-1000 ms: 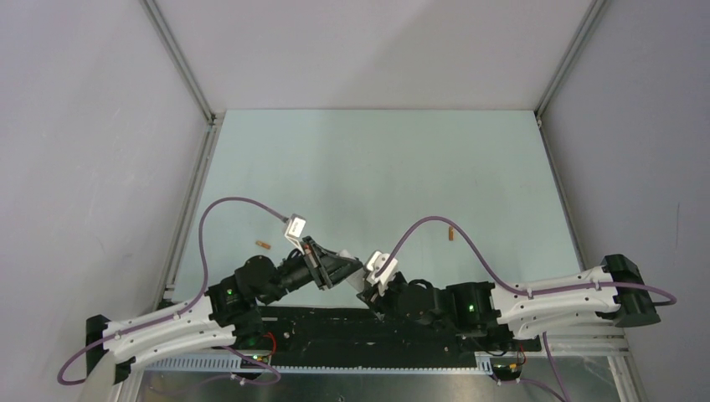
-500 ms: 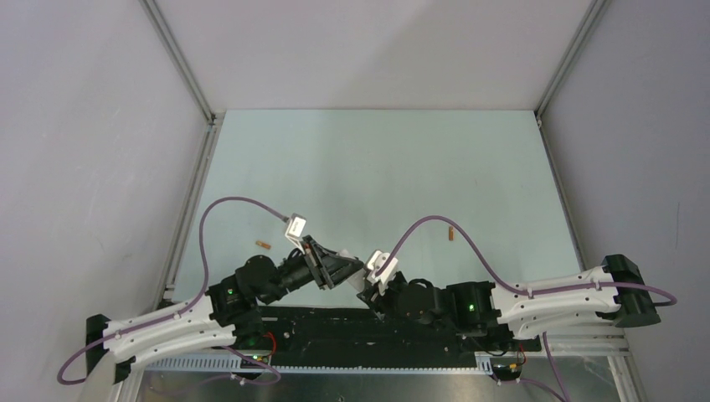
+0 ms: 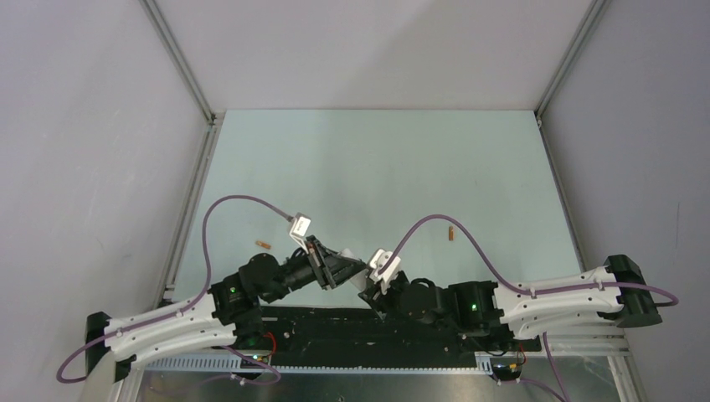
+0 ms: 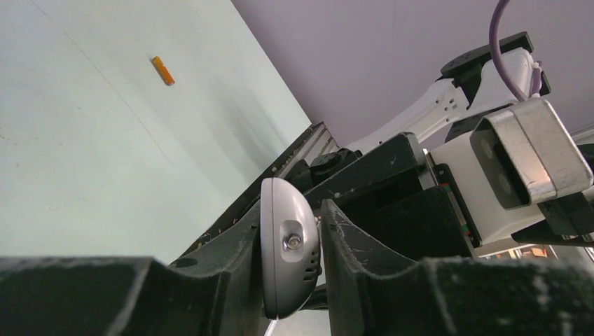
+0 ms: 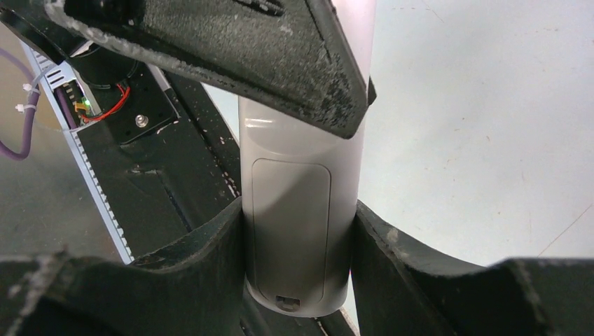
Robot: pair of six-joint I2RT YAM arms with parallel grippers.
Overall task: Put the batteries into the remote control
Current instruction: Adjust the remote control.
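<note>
The pale green table [image 3: 377,159] fills the middle of the top view. The left arm [image 3: 167,322] reaches in from the lower left corner and the right arm [image 3: 553,301] from the lower right, and they meet low at centre.

The left gripper [image 3: 342,270] is loose and the right gripper [image 3: 374,289] clamps the remote [image 5: 291,245], which is held off the table between them. In the left wrist view the remote's rounded end sits at lower centre, loosely between two dark fingers [image 4: 210,280]. In the right wrist view the remote runs down the middle of the frame with its back facing the camera. The right fingers [image 5: 203,245] press its sides and a left finger lies across it at the top. The battery cover [image 5: 291,217] is shut.

Both batteries lie on the table, well apart from the remote. The left battery [image 3: 263,244] is left of centre. The right battery [image 3: 451,234] is right of centre, by the right arm's purple cable [image 3: 427,222].
</note>
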